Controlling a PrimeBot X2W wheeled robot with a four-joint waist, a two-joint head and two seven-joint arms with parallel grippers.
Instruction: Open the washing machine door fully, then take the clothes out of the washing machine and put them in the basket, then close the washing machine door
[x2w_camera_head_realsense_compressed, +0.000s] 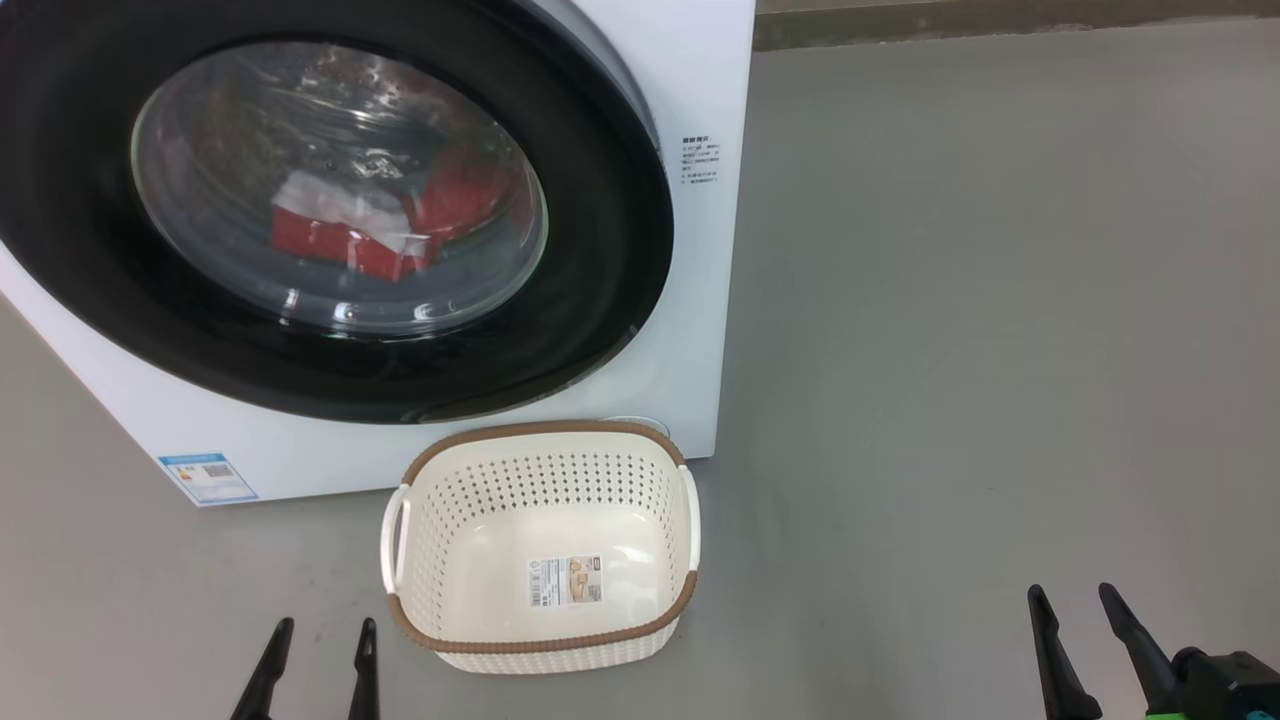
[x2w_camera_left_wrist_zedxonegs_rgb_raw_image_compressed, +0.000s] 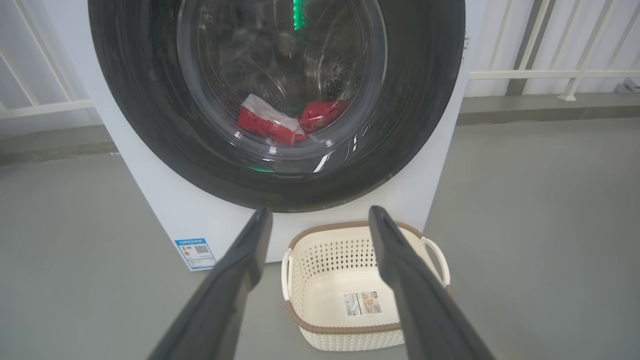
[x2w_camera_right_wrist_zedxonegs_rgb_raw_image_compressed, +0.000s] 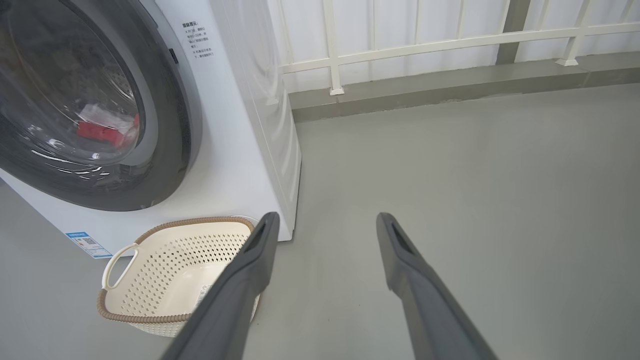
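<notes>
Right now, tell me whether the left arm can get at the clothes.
Probably not: the washing machine door looks shut, its glass covering the clothes; the open left tool sits back by the basket.

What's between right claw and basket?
Nothing but bare grey floor between the right claw and the basket, going by the head view.

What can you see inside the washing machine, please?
Through the glass of the washing machine door, red clothes with white parts lie low in the steel drum. Reflections blur them, so their number and whatever lies under them cannot be told.
</notes>
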